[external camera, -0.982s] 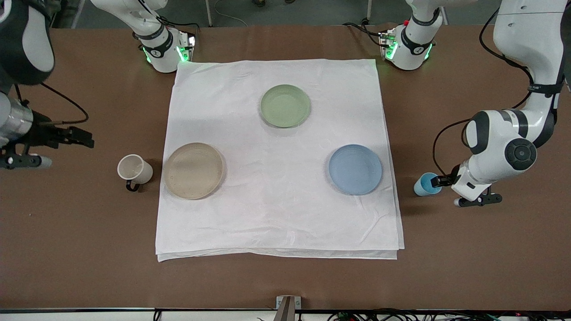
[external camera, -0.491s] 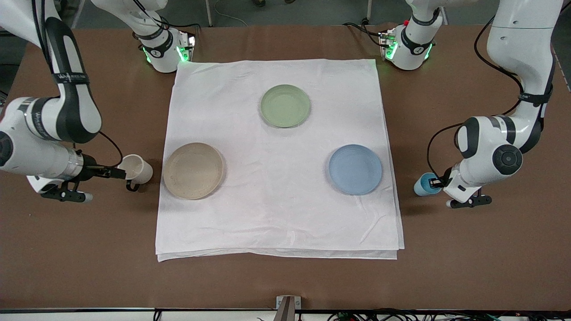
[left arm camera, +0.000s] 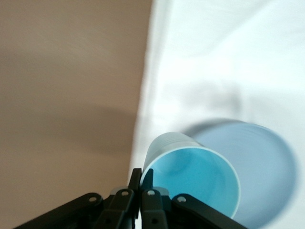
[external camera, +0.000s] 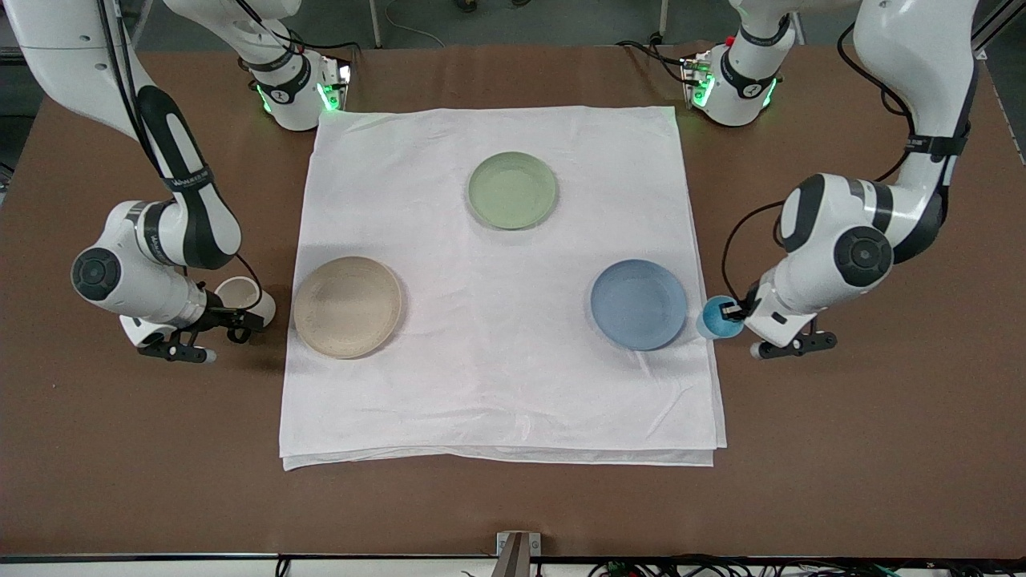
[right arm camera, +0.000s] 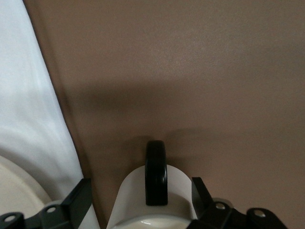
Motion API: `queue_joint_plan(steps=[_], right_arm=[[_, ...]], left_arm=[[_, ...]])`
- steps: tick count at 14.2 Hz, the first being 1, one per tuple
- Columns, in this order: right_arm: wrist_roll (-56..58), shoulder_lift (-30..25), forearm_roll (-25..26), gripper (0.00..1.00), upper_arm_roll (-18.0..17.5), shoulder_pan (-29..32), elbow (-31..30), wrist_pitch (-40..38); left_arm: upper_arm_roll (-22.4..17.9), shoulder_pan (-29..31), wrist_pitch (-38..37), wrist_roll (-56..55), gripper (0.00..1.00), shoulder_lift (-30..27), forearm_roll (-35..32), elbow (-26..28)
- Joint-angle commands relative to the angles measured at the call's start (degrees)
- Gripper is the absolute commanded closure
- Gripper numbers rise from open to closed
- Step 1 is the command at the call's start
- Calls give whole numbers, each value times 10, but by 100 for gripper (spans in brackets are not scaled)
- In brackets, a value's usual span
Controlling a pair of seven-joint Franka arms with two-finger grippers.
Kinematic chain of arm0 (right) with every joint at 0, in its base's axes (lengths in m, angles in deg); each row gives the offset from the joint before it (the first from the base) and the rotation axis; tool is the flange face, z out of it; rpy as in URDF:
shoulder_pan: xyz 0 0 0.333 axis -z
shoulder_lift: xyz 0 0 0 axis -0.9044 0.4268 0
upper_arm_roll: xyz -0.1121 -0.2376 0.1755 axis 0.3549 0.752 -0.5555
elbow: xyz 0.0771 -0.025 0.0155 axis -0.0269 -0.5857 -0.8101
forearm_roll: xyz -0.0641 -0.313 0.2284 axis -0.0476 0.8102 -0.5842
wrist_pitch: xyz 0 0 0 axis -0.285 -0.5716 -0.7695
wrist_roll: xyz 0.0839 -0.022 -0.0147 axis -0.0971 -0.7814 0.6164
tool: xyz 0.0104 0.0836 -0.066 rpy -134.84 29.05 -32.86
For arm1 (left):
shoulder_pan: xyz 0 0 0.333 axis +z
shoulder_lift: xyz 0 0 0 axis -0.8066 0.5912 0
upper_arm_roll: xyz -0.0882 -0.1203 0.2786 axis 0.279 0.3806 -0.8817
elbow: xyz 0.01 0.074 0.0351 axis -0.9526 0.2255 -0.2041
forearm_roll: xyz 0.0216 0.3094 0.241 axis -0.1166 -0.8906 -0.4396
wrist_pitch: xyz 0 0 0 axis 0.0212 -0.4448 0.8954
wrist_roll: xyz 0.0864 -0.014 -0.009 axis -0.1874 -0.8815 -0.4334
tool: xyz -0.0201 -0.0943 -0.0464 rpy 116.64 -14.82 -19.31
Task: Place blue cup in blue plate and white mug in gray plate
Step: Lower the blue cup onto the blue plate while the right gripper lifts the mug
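Observation:
The blue cup (external camera: 716,318) is pinched at its rim by my shut left gripper (external camera: 729,309), over the white cloth's edge just beside the blue plate (external camera: 639,304). In the left wrist view the cup (left arm camera: 190,183) overlaps the plate (left arm camera: 274,167), and the gripper (left arm camera: 141,177) clamps the rim. The white mug (external camera: 243,293) stands on the bare table beside the gray plate (external camera: 347,306). My right gripper (external camera: 244,308) is open with a finger on each side of the mug. In the right wrist view the mug (right arm camera: 136,205) sits between the fingers (right arm camera: 80,196), black handle (right arm camera: 156,179) pointing away.
A white cloth (external camera: 497,385) covers the table's middle and carries three plates. The pale green plate (external camera: 512,191) lies nearest the robot bases. Brown table (external camera: 866,449) surrounds the cloth. The gray plate's rim (right arm camera: 16,183) shows in the right wrist view.
My left gripper has carried the blue cup from the bare table to the cloth's edge by the blue plate. My right arm has swung in and brought its open fingers around the white mug.

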Motion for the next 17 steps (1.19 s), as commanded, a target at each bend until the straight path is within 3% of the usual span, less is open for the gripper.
queue_joint_plan(steps=[1, 3, 4, 6, 12, 13, 14, 15, 16, 17], right_arm=[[-6, -4, -6, 47, -2, -2, -1, -3], [-7, -4, -6, 95, -2, -6, 2, -7], [-7, -5, -6, 100, -2, -6, 2, -7], [-7, -7, -7, 100, -2, -3, 15, -19], [-36, -23, -22, 100, -14, -13, 83, -144], [-63, -31, -43, 100, -21, -22, 81, -150], [-89, -40, -61, 100, -23, -42, 69, -145], [-107, -44, -76, 100, -24, -65, 54, -131], [-114, -45, -98, 100, -24, -83, 34, -101], [-115, -46, -111, 100, -23, -103, 10, -63]], left_arm=[[38, -8, -4, -87, 100, 1, -14, 8], [39, -37, 1, -134, 100, 13, -16, 9], [38, -46, 5, -150, 100, 17, -18, 10], [39, -51, 10, -161, 98, 29, -20, 12], [39, -50, 10, -170, 91, 53, -42, 8], [39, -49, 8, -169, 83, 52, -42, 8], [39, -49, 5, -169, 60, 50, -42, 7], [35, -45, 3, -164, 24, 42, -42, 6], [35, -33, 1, -162, 1, 32, -42, 0], [35, -28, -6, -162, 0, 19, -43, -12]])
